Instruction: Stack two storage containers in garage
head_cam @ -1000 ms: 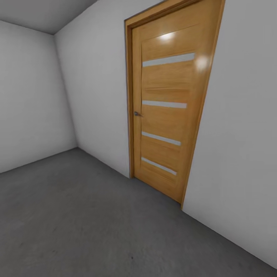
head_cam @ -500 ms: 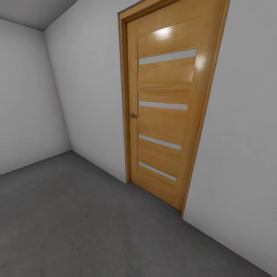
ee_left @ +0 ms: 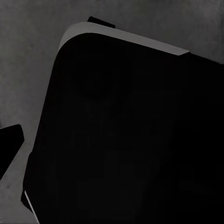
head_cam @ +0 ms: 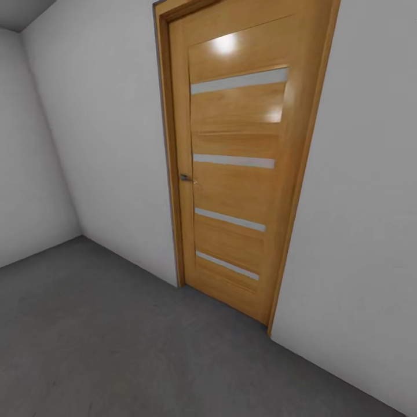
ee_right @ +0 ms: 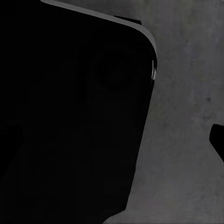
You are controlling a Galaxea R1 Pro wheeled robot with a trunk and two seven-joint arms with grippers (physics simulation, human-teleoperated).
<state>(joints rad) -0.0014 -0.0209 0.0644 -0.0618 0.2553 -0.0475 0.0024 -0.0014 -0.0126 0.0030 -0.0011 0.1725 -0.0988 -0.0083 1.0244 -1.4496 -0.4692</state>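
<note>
The two storage containers are out of view. The head view looks into a bare room, which I take for the garage, with light-grey walls (head_cam: 110, 133) and a dark grey concrete floor (head_cam: 104, 347). In the left wrist view my left gripper (ee_left: 112, 140) hangs over the robot's black base (ee_left: 121, 130), with one dark fingertip (ee_left: 9, 140) at the picture's edge, so it reads as open. My right gripper (ee_right: 112, 140) also reads as open, one fingertip (ee_right: 218, 140) showing against the grey floor (ee_right: 186, 116). Neither holds anything.
A shut honey-brown wooden door (head_cam: 231, 174) with several pale glass strips and a small metal handle (head_cam: 185, 178) stands in the wall ahead. A room corner (head_cam: 40, 133) lies at the far left. Bare floor stretches in front of me.
The whole head view has shifted: the door and the room corner sit further left and the door looks larger, so the camera has moved. Nothing in the room has moved.
</note>
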